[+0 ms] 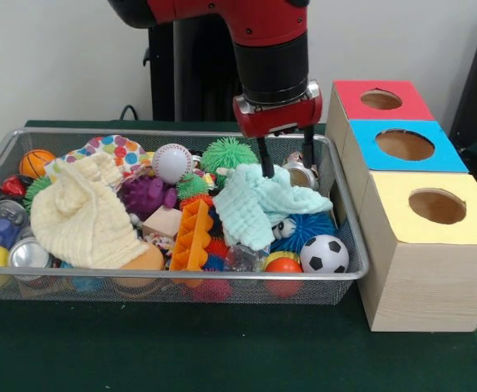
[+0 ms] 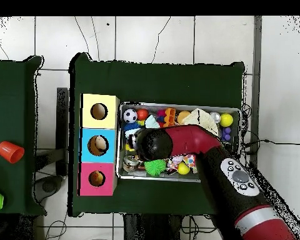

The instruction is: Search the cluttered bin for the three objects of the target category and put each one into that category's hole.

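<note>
Toys fill the wire bin (image 1: 349,245), and the gripper (image 1: 286,159) reaches down by the bin's far right corner with its two fingers spread apart, one tip touching the mint cloth (image 1: 255,204), likely to pull it off hidden toys. From the front, all three box holes look empty; from overhead, something pale sits inside the blue box (image 2: 100,145), while the arm hides the gripper there

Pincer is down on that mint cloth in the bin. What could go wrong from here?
The pincer stands open with one finger on the mint cloth, so closing may grab cloth rather than a target. Lifting the cloth could drag the blue spiky ball or soccer ball over the bin's low rim. A metal can beside the fingers might get knocked.
</note>
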You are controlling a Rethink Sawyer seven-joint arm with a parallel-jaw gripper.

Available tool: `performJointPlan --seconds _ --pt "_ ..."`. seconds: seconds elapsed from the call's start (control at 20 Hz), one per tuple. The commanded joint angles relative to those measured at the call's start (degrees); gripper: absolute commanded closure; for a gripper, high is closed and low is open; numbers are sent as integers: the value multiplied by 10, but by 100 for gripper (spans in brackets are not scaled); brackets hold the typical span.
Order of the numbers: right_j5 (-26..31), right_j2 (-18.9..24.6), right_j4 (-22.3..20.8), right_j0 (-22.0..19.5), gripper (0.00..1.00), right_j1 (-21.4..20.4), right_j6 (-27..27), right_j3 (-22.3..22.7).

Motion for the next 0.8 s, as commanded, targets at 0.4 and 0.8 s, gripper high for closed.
performJointPlan --seconds 0.4,0.8 --pt "-54 -12 -3 8 0 38 38 1" --pt "-109 -39 -31 15 0 91 44 -25"
